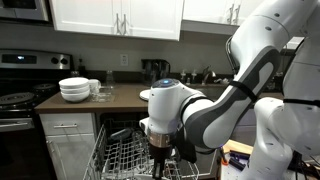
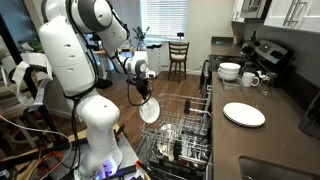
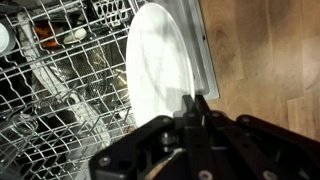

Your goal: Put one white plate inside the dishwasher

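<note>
The dishwasher (image 2: 207,90) has its grey wire rack (image 2: 186,128) pulled out, with a few dark items among the tines (too small to name). The gripper (image 2: 143,90) is clamped tight on the rim of the white plate (image 2: 148,109), which hangs on edge at the rack's 9 o'clock side. In the wrist view the plate's smooth round face sits at 12 o'clock above the fingers (image 3: 190,112), with open wire slots at 9 o'clock and bare wood floor (image 3: 270,60) at 3 o'clock. A second flat plate (image 2: 243,114) lies on the dark countertop (image 2: 290,130), with stacked bowls (image 2: 230,71) beyond it.
</note>
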You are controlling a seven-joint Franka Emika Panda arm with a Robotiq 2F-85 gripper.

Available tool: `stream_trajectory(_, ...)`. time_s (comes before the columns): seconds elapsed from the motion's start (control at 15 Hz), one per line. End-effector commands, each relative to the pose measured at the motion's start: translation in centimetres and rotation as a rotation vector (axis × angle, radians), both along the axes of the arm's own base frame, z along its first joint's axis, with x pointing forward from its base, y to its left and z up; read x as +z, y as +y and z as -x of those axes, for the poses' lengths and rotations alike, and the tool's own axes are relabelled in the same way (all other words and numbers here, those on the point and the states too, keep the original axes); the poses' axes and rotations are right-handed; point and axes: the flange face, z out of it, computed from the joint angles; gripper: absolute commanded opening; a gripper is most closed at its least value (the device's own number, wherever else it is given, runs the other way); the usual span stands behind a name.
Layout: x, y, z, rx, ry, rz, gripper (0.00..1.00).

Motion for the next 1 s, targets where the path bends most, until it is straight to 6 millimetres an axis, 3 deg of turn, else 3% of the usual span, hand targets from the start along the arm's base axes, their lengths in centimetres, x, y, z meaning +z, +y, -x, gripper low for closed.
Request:
stream_trajectory(0.0,0.6,-0.7,-0.4,-0.008,-0.004,-0.004,0.01)
stream_trajectory(0.33,1.4,-2.1,-1.7,0.014,0.022,-0.009,0.01)
stream_trajectory(0.93,2.9,-3.2,-5.5,0.300,0.200,-0.042,0.01)
